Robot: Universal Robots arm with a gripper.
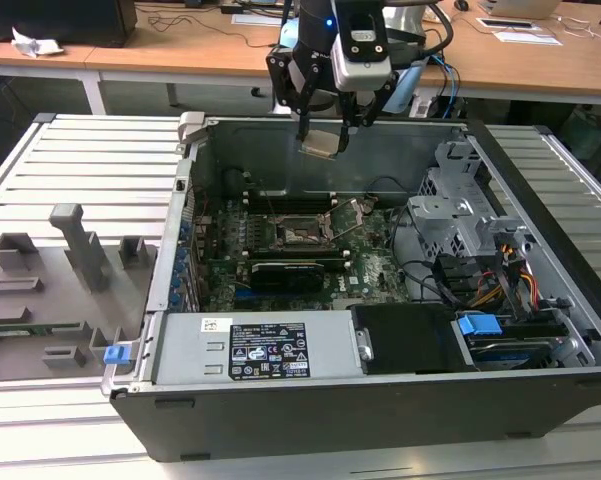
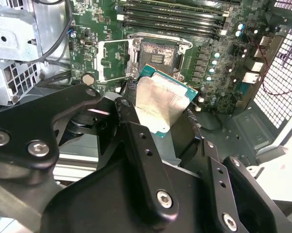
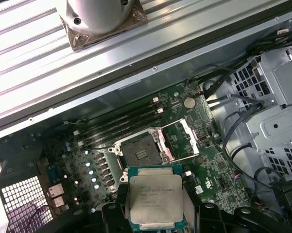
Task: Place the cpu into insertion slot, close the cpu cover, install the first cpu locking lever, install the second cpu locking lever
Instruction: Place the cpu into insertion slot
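Observation:
The cpu (image 1: 320, 143) hangs in the air over the open computer case, its pale metal top toward both wrist cameras (image 3: 155, 199) (image 2: 161, 99). My gripper (image 1: 323, 128) is shut on it, with a black finger on each side (image 2: 160, 121) (image 3: 155, 216). The insertion slot (image 1: 302, 233) lies well below on the green board, square and dark, uncovered (image 3: 139, 152) (image 2: 158, 54). The cpu cover (image 3: 181, 140) is swung open and lies beside the slot (image 2: 111, 59). The cpu is clear of the slot and touches nothing but my fingers.
Long black memory slots (image 3: 121, 122) run beside the socket. A long black card (image 1: 295, 270) sits nearer the case front, a metal drive cage (image 1: 460, 215) and cables on the exterior view's right. The power supply (image 1: 255, 350) spans the front. A grey fixture tray (image 1: 50, 290) lies outside the case.

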